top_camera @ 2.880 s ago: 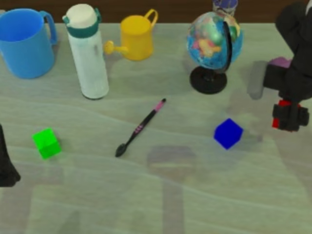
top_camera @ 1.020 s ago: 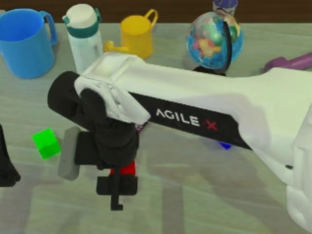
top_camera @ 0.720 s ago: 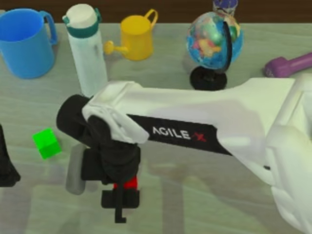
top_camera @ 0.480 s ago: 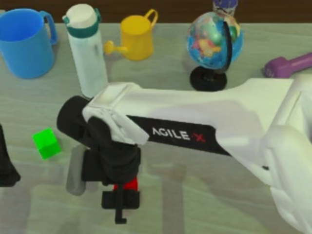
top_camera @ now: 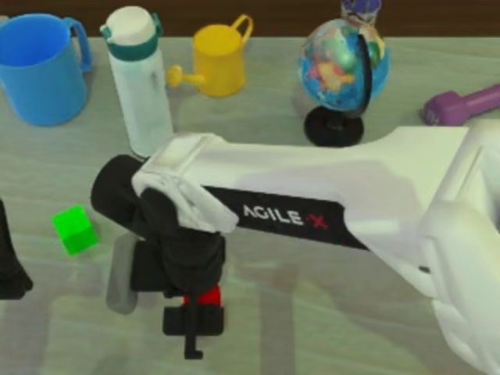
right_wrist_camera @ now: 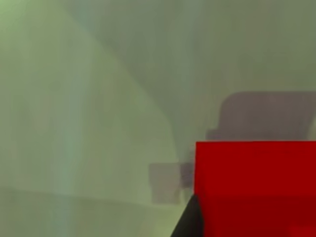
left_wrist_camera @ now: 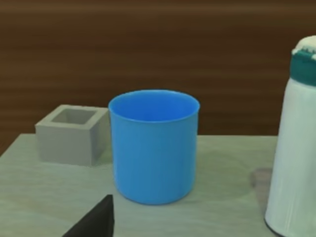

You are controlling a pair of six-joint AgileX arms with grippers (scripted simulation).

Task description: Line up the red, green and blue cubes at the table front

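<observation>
The red cube (top_camera: pixel 206 295) sits between the fingers of my right gripper (top_camera: pixel 193 319), which is shut on it low over the table (top_camera: pixel 328 328) near the front, left of centre. In the right wrist view the red cube (right_wrist_camera: pixel 254 187) fills the corner with one dark finger (right_wrist_camera: pixel 190 222) against its side. The green cube (top_camera: pixel 75 229) lies on the table to the left of that gripper, apart from it. The blue cube is hidden under my right arm. My left arm (top_camera: pixel 8 269) is parked at the left edge; one finger (left_wrist_camera: pixel 96 224) shows, with nothing held.
Along the back stand a big blue mug (top_camera: pixel 39 70), a white bottle (top_camera: pixel 141 86), a yellow watering can (top_camera: pixel 219 58) and a globe (top_camera: pixel 340 70). A purple dumbbell (top_camera: pixel 461 101) lies at the right. A grey open box (left_wrist_camera: pixel 71 133) stands beside the mug.
My right arm has swung from the far right across the table to the front left of centre, carrying the red cube and covering the blue cube. Over the last half second it has held still.
</observation>
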